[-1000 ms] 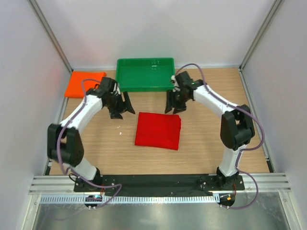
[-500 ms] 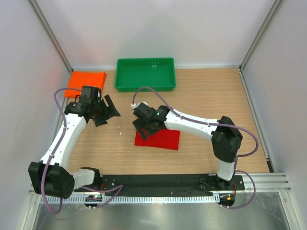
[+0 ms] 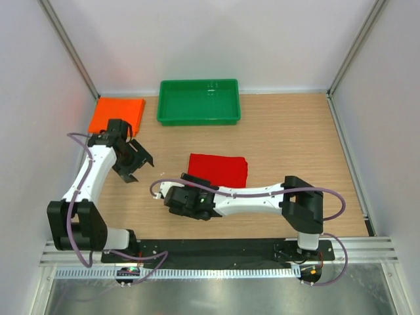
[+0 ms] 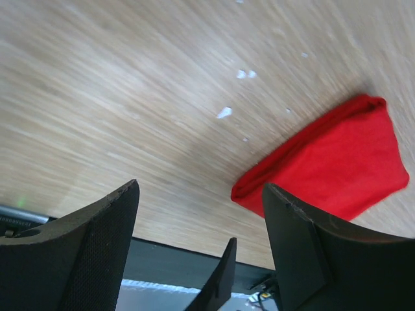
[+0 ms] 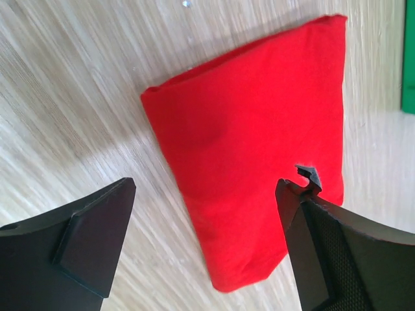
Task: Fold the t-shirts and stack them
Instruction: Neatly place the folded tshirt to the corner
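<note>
A: Folded bright red cloth t-shirt [image 3: 218, 170]?
B: Flat on wooden tabletop [image 3: 295, 144], nearside of green plastic tray [image 3: 199, 120]. Folded orange cloth t-shirt [image 3: 117, 115] sits left of tray, so not stacked.
A: Tools?
B: Left tool [image 4: 200, 188], right tool [image 5: 204, 194] both wide, empty, likely ready for stacking pick.

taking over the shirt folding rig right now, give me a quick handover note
Left gripper: open, empty, over bare table to the left of the red shirt.
Right gripper: open, empty, by the red shirt's near edge.
Red shirt: folded, mid-table.
Orange shirt: a neat rectangle at the far left, beside the green tray.
Done: both shirts look folded.
Left: stacking; the two shirts lie well apart.
</note>
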Robot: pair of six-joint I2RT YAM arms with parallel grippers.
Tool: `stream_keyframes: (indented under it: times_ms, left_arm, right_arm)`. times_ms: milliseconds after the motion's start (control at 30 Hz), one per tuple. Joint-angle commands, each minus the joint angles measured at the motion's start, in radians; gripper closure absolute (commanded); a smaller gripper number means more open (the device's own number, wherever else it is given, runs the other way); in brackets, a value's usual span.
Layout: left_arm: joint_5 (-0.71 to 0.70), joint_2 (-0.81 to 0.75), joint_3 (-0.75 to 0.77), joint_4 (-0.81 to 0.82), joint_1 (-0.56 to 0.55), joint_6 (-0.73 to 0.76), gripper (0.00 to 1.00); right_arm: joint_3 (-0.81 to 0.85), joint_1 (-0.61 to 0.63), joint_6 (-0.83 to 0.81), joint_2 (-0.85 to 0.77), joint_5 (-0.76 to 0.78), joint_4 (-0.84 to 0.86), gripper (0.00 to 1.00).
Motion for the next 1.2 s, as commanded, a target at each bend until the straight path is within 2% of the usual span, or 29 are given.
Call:
stream_keyframes:
  times_ms: [0,133,367,600,867,967,1000,1100,1167]
  left_arm:
    - [-0.026,0.06,0.003,-0.089,0.078,-0.081,0.22]
    - [0.002,0.096,0.016,-0.106,0.128,-0.082,0.22]
    - [0.01,0.083,0.0,-0.091,0.135,-0.092,0.22]
    - [0.011,0.063,-0.032,-0.069,0.151,-0.084,0.22]
    - [0.047,0.085,-0.032,-0.057,0.165,-0.056,0.2]
    - [0.073,0.103,-0.033,-0.046,0.169,-0.032,0.19]
    - [0.082,0.109,-0.033,-0.042,0.171,-0.024,0.19]
    - [0.172,0.148,-0.047,0.014,0.171,0.031,0.18]
    - [0.285,0.172,-0.061,0.056,0.172,0.063,0.18]
  right_arm:
    - [-0.042,0.041,-0.141,0.037,0.101,0.151,0.03]
    - [-0.068,0.07,-0.153,0.081,0.127,0.21,0.05]
    - [-0.099,0.093,-0.161,0.141,0.271,0.282,0.11]
    - [-0.115,0.087,-0.191,0.196,0.315,0.323,0.21]
    - [-0.125,0.038,-0.182,0.193,0.254,0.352,0.3]
    - [-0.125,0.015,-0.185,0.181,0.21,0.354,0.44]
    - [-0.123,0.008,-0.187,0.176,0.196,0.351,0.55]
    - [-0.123,-0.002,-0.184,0.144,0.152,0.343,0.75]
    - [-0.125,-0.008,-0.178,0.12,0.12,0.328,0.88]
